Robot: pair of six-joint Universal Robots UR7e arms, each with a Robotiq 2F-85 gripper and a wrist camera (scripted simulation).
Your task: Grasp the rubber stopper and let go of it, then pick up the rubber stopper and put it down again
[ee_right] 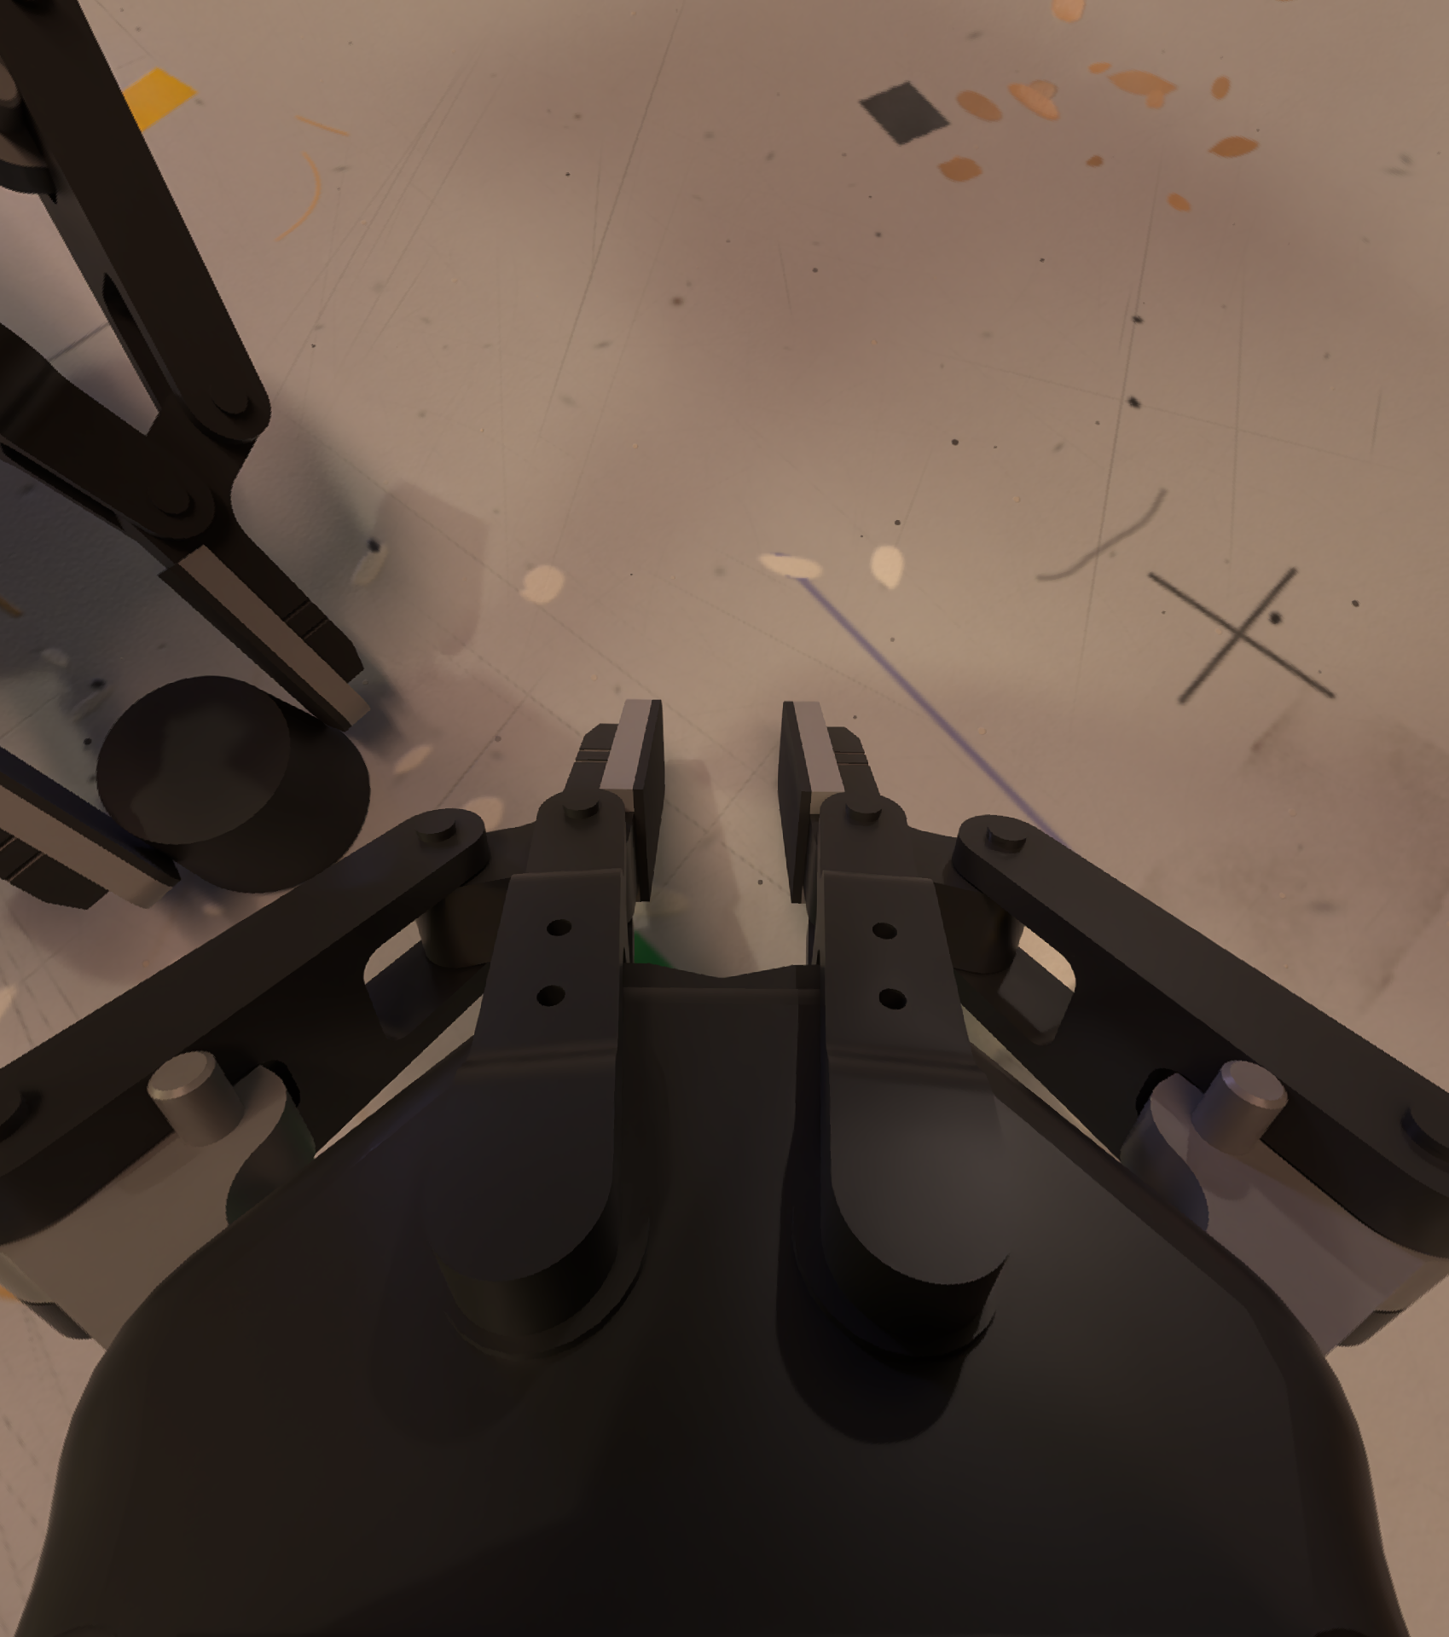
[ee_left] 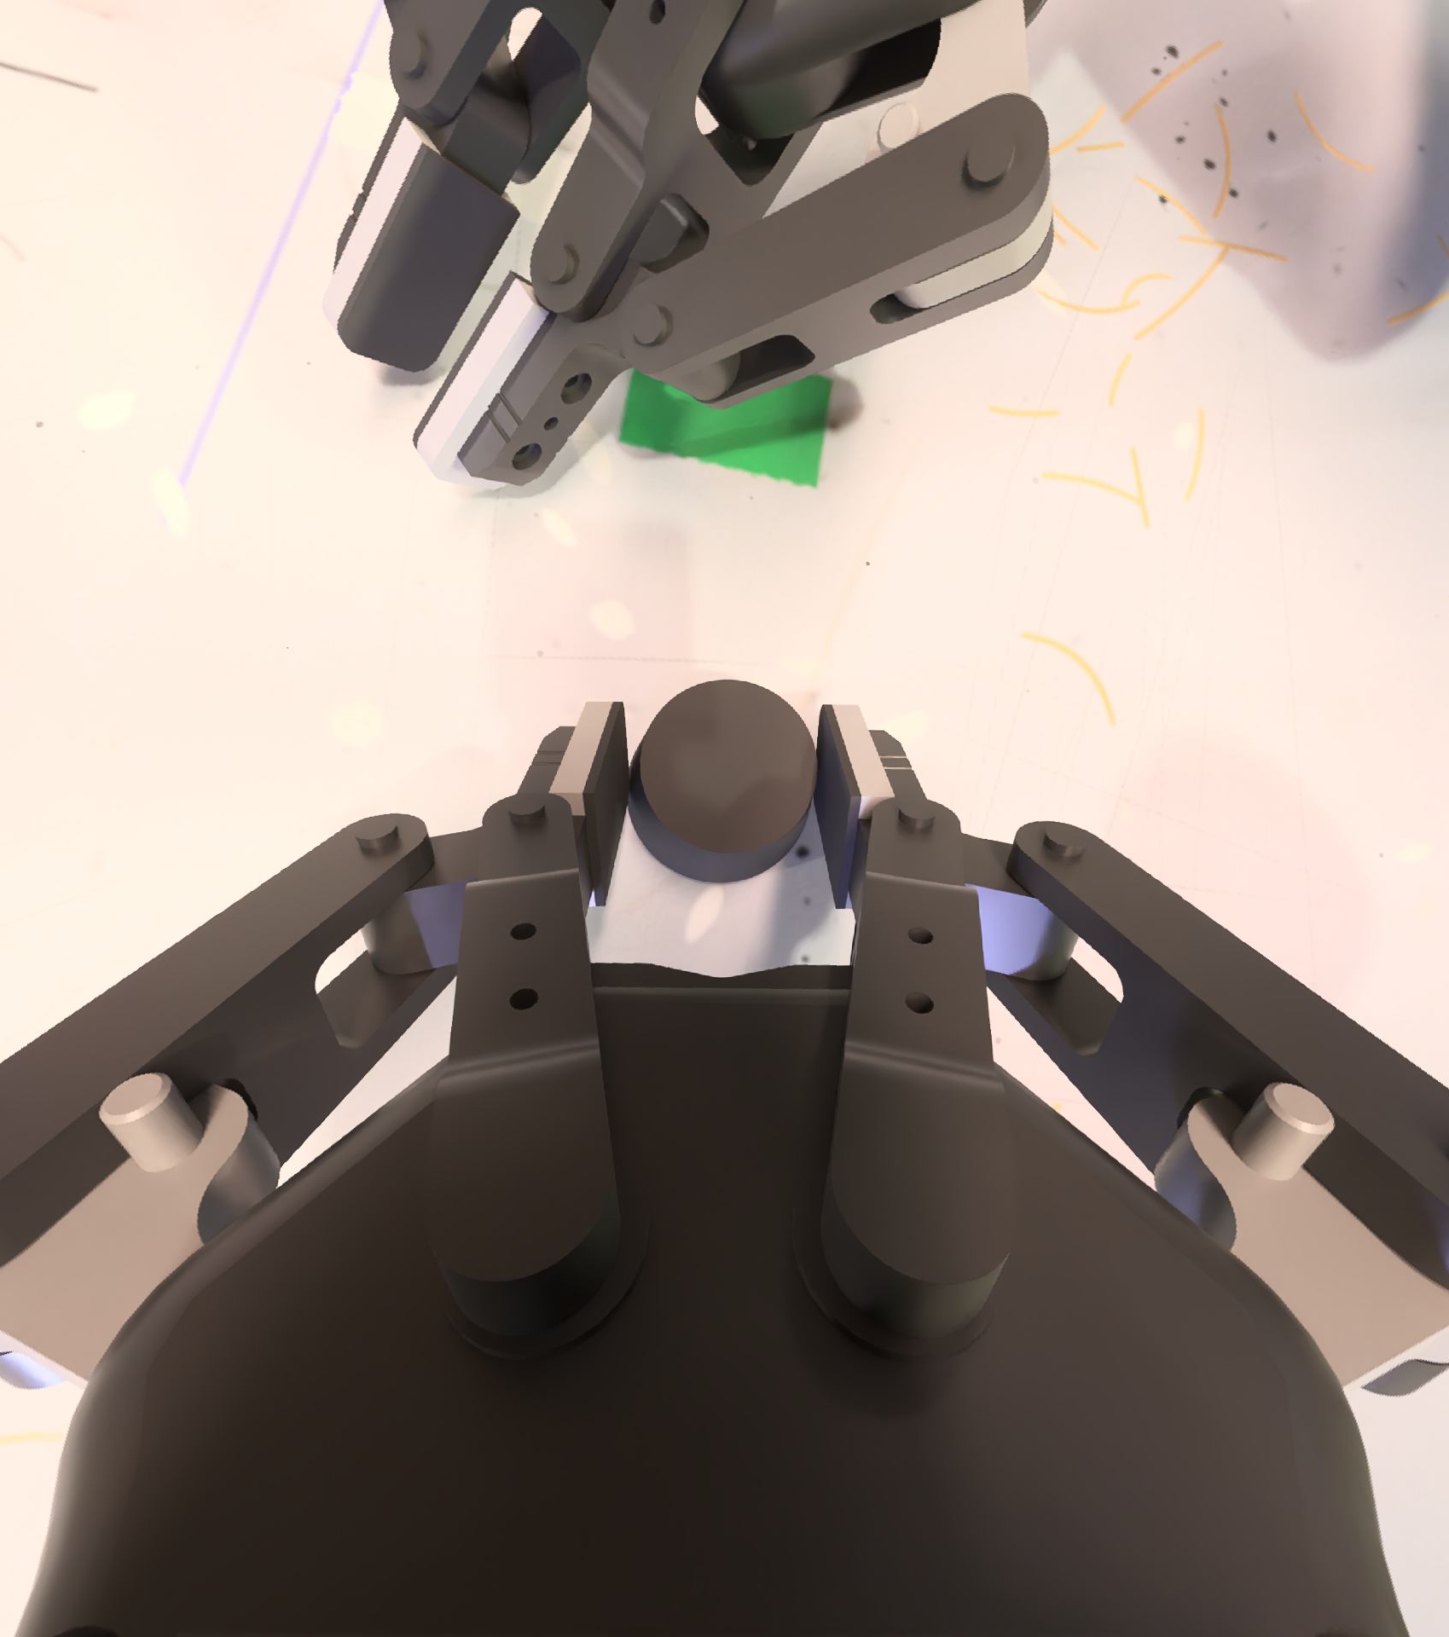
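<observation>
Between the pads of my left pincer sits the rubber stopper, a dark round plug held just above the pale table, narrow face up. Both pads flank it closely and seem to touch its sides; I judge this a grip, though whether it is the first grasp or the pickup I cannot tell. Next I must either release cleanly or lift straight up. I point steeply down at the table. Farther off, my right pincer hangs empty, fingers parted, near a green patch.
</observation>
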